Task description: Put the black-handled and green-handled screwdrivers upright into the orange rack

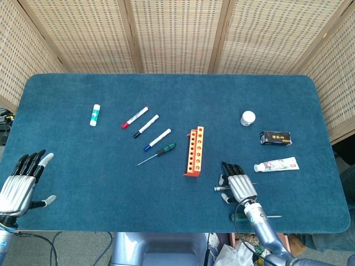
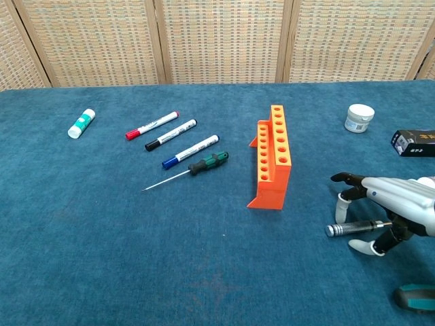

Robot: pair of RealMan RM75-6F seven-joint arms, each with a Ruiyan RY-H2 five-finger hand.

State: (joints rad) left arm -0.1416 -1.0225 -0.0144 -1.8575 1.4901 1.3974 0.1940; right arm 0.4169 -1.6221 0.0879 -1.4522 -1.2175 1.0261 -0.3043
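Observation:
The orange rack (image 1: pixel 194 152) (image 2: pixel 273 155) stands empty at mid table. The green-handled screwdriver (image 1: pixel 165 148) (image 2: pixel 207 162) lies flat to its left, beside the markers. Right of the rack, my right hand (image 1: pixel 238 185) (image 2: pixel 391 210) sits over the black-handled screwdriver (image 1: pixel 218 189) (image 2: pixel 350 227). Thumb and fingers stand open around it, and the handle end sticks out to the left, slightly tilted. Its shaft is hidden under the hand. My left hand (image 1: pixel 21 183) hovers open over the table's front left corner, holding nothing, and shows only in the head view.
Three markers (image 1: pixel 145 126) (image 2: pixel 170 136) and a glue stick (image 1: pixel 95 114) (image 2: pixel 81 123) lie at the left. A white jar (image 1: pixel 248 117) (image 2: pixel 359 117), a black box (image 1: pixel 275 137) and a tube (image 1: pixel 277 164) sit at the right. Another green-handled tool (image 1: pixel 241 216) (image 2: pixel 416 297) lies by the front edge.

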